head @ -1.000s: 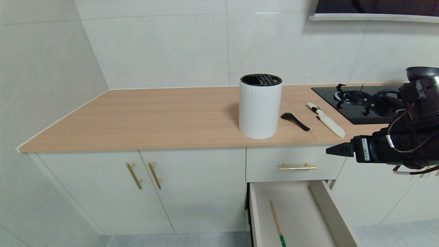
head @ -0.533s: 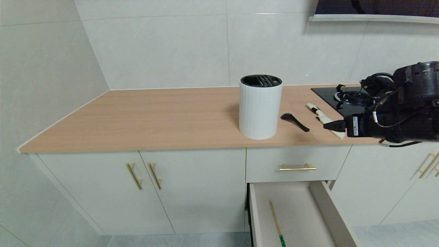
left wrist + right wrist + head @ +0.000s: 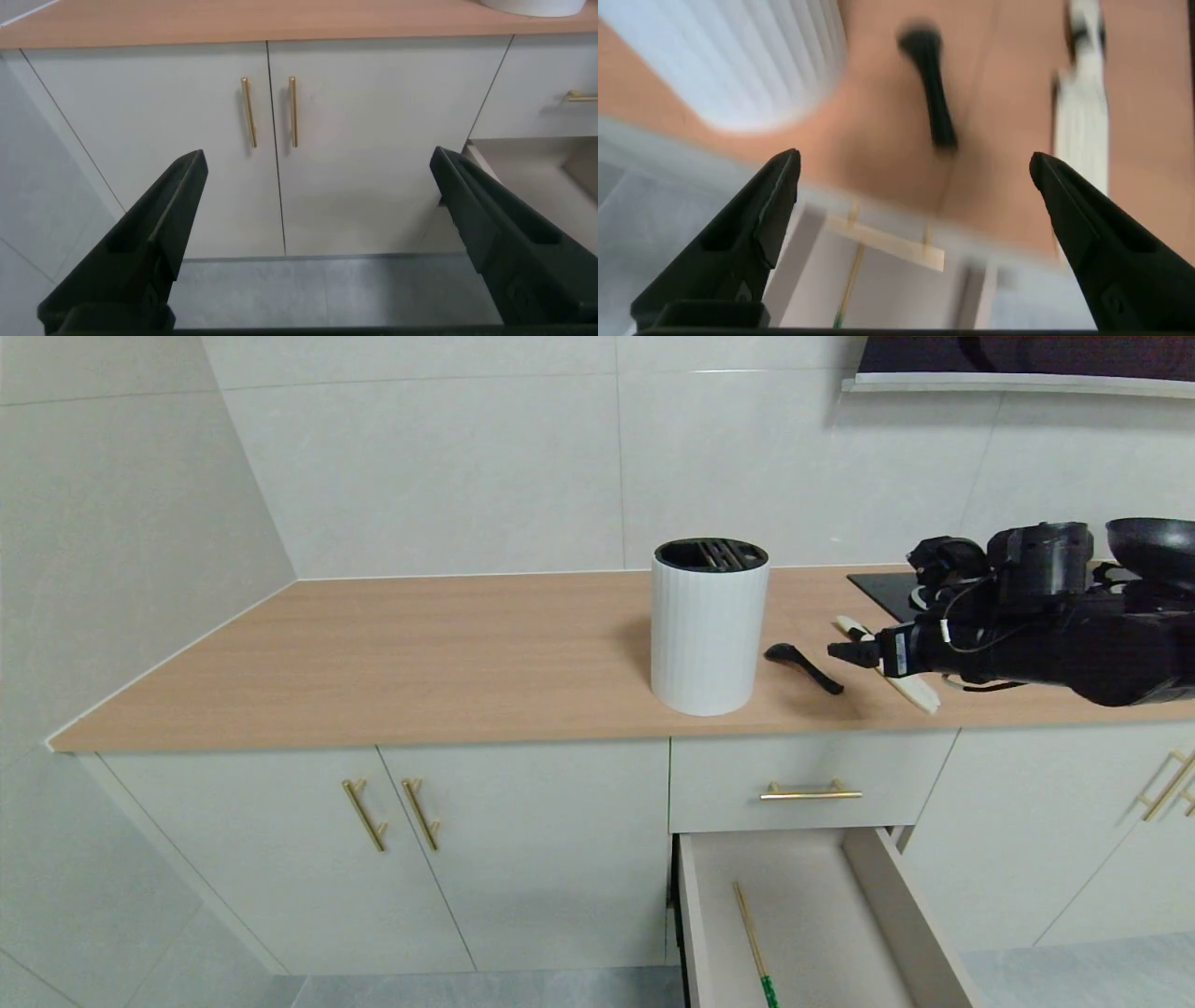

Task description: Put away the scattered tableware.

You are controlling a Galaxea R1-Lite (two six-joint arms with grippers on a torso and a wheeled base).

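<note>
A black spoon (image 3: pixel 803 667) and a white knife (image 3: pixel 920 694) lie on the wooden counter (image 3: pixel 420 653), to the right of a white ribbed utensil holder (image 3: pixel 709 635). My right gripper (image 3: pixel 845 651) hovers low over the counter between spoon and knife, and its arm covers the knife's middle. In the right wrist view the right gripper (image 3: pixel 913 163) is open, with the spoon (image 3: pixel 929 84), the knife (image 3: pixel 1083 103) and the holder (image 3: pixel 757 56) ahead of it. My left gripper (image 3: pixel 318 159) is open and empty, low in front of the cabinet doors (image 3: pixel 271 140).
An open drawer (image 3: pixel 878 896) below the counter holds a pair of chopsticks (image 3: pixel 752 943). Above it is a closed drawer with a gold handle (image 3: pixel 810 792). A black gas hob (image 3: pixel 887 590) sits at the counter's far right, with a tiled wall behind.
My right arm has moved level from near the counter's front edge and swung left over the counter, ending above the knife near the spoon. The tableware has not moved.
</note>
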